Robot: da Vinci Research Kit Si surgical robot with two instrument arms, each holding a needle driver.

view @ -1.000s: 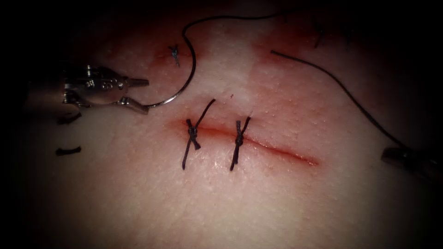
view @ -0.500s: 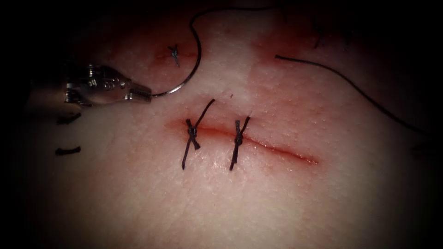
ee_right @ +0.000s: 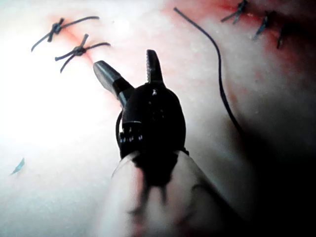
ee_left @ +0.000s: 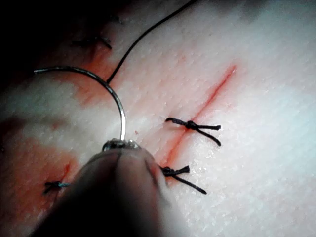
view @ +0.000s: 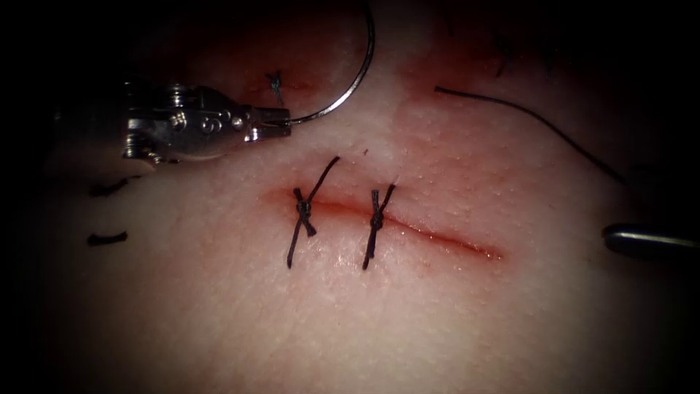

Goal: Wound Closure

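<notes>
My left tool (view: pixel 281 118) is shut on the curved needle (view: pixel 348 89) near one end of its curve. It holds the needle off the tissue, above the left part of the cut (view: pixel 437 237). The needle (ee_left: pixel 116 98) arcs away from the left tool (ee_left: pixel 121 144) and is not in the tissue. Two knotted stitches (view: pixel 302 211) (view: pixel 377 217) cross the cut. Loose thread (view: pixel 525 120) lies on the tissue at upper right. My right tool (ee_right: pixel 127 61) stands open and holds nothing, and it sits at the right edge (view: pixel 642 241).
Short cut ends of thread (view: pixel 108 238) (view: pixel 109 188) lie on the tissue (view: pixel 350 321) at the left. An older stitch (view: pixel 275 86) sits above the left tool. Red fluid stains the tissue around the cut and above it.
My left tool has shut on the needle and carried it up and to the right, off the tissue. My right tool has opened and let go of the thread.
</notes>
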